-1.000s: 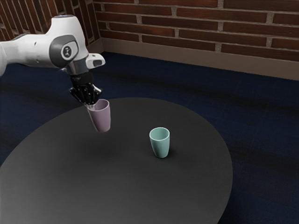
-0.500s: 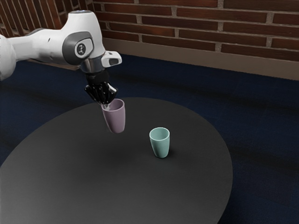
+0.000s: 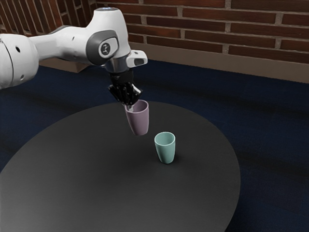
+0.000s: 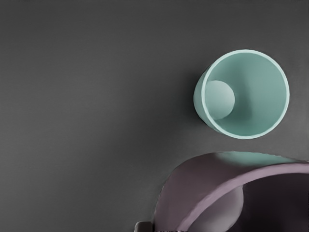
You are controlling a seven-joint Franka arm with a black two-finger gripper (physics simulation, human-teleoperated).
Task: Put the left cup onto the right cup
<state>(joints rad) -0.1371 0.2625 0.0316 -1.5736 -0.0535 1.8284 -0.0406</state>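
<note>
pincer (image 3: 129, 105) clamps mauve cup (image 3: 138, 118), cropped at wrist

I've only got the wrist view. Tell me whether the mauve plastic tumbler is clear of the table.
Observer: Yes. In the exterior view the mauve plastic tumbler hangs in the air above the round dark table, touching nothing below it.
Operator: Report how it's held.
Observer: The black jaws are shut on its rim from above, and it hangs slightly tilted.
Operator: Give me the other cup's position.
Observer: The teal plastic tumbler stands upright on the table, to the exterior view's right of the mauve one and apart from it. The mauve one is not yet over it.
</note>
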